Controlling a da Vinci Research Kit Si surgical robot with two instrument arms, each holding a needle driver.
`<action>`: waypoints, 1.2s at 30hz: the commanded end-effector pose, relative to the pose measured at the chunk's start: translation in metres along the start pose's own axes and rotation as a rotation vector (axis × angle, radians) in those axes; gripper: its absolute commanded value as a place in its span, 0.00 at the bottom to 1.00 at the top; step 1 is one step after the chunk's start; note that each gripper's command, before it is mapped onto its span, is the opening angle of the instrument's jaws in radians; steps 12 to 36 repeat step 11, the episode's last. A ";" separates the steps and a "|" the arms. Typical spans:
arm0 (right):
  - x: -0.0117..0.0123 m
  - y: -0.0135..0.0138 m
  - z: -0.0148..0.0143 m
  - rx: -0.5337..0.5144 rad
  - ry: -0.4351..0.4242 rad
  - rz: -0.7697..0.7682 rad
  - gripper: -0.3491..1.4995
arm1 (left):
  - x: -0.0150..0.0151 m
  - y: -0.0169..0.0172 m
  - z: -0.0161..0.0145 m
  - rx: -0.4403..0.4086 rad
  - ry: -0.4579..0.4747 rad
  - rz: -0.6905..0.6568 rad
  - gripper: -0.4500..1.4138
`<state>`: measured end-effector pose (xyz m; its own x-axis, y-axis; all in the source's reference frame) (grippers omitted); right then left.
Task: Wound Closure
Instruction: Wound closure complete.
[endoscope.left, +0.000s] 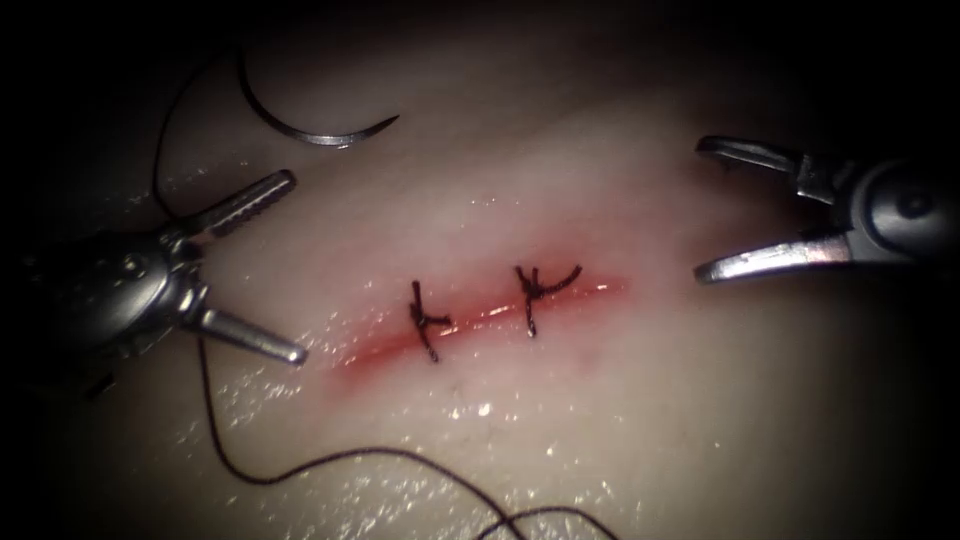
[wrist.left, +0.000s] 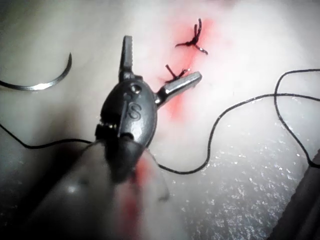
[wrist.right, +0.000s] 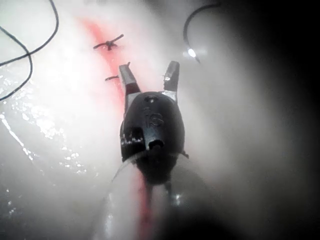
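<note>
The tissue (endoscope.left: 620, 400) carries a red cut (endoscope.left: 480, 318) closed by two dark knotted stitches (endoscope.left: 428, 320) (endoscope.left: 535, 288). The curved needle (endoscope.left: 310, 128) lies free on the tissue at the upper left, held by neither tool, and appears as the needle (wrist.left: 42, 84) in the left wrist view. Its dark thread (endoscope.left: 300, 470) trails down past the left tool and across the near tissue. My left tool (endoscope.left: 292, 265) stands open left of the cut, holding nothing. My right tool (endoscope.left: 700, 208) stands open at the cut's right end, holding nothing.
Red fluid (endoscope.left: 400, 345) stains the tissue along the cut. Loose thread (wrist.left: 240, 125) loops over the wet tissue near the left tool. Short cut ends stick out from both stitches (wrist.right: 108, 44).
</note>
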<state>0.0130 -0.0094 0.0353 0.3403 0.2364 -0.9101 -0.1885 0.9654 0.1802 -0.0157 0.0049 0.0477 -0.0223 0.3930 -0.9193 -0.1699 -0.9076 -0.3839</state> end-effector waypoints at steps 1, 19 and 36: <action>-0.0003 -0.0001 0.0010 0.002 0.000 -0.002 0.85 | -0.0006 -0.0001 0.0005 -0.004 0.001 -0.005 0.59; -0.0005 -0.0002 0.0011 0.004 -0.004 -0.011 0.84 | -0.0005 -0.0002 0.0001 -0.008 0.008 -0.018 0.59; -0.0005 -0.0002 0.0011 0.004 -0.004 -0.011 0.84 | -0.0005 -0.0002 0.0001 -0.008 0.008 -0.018 0.59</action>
